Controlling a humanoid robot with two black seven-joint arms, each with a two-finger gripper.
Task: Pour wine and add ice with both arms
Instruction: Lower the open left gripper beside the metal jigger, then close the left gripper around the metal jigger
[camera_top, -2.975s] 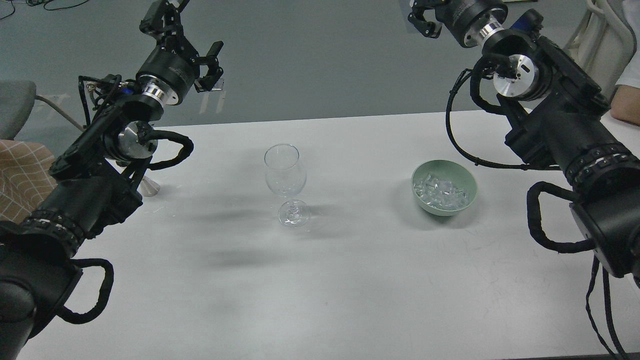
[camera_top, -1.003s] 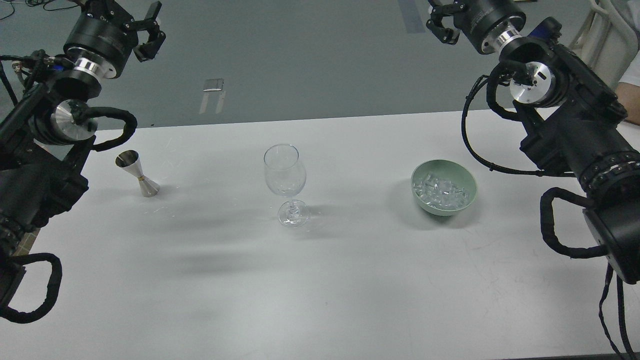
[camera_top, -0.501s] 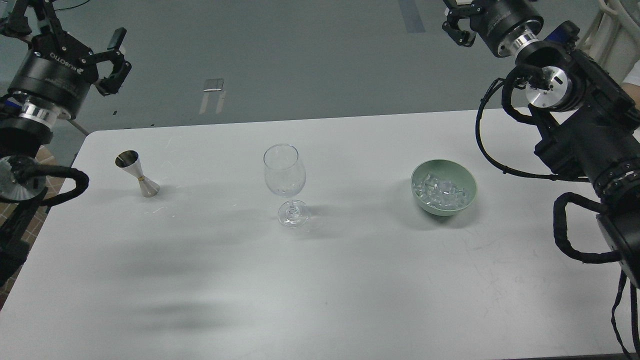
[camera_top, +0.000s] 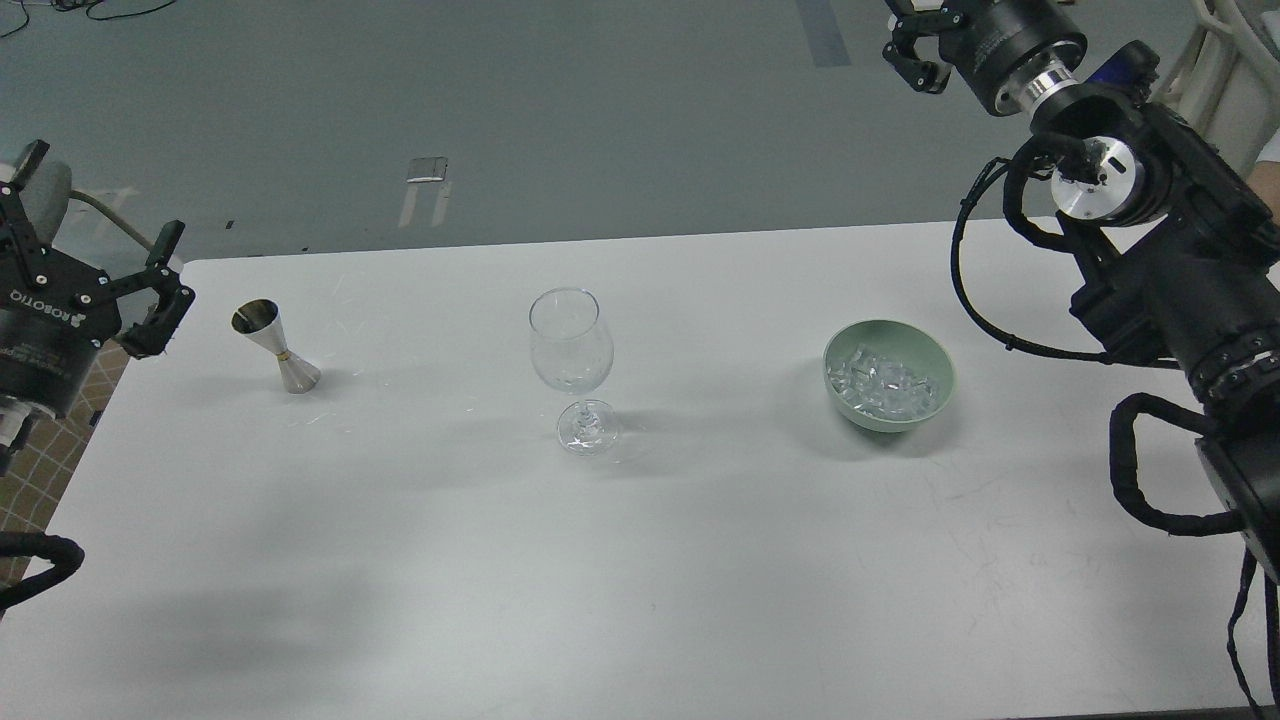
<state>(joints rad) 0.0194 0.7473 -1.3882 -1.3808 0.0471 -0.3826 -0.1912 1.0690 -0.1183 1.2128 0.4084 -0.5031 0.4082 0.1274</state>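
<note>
A white table (camera_top: 640, 560) fills most of the room's foreground. Beyond it lies grey floor (camera_top: 600, 110) with a small pale patch of tape (camera_top: 425, 185). At the far left a grey chair (camera_top: 50, 200) shows, with a brown checked cloth beside the table's left edge.

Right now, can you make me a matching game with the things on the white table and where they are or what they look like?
Things:
1. silver metal hourglass-shaped measuring cup
2. clear stemmed wine glass
3. pale green round bowl
4. left end effector

Descriptions:
A. holds clear glassy ice cubes
B. stands upright in the middle of the white table
C. open, holding nothing, by the table's left edge
D. stands near the table's left end, shiny

Pairs: 1-D, 2-B, 3-A, 4-C
</note>
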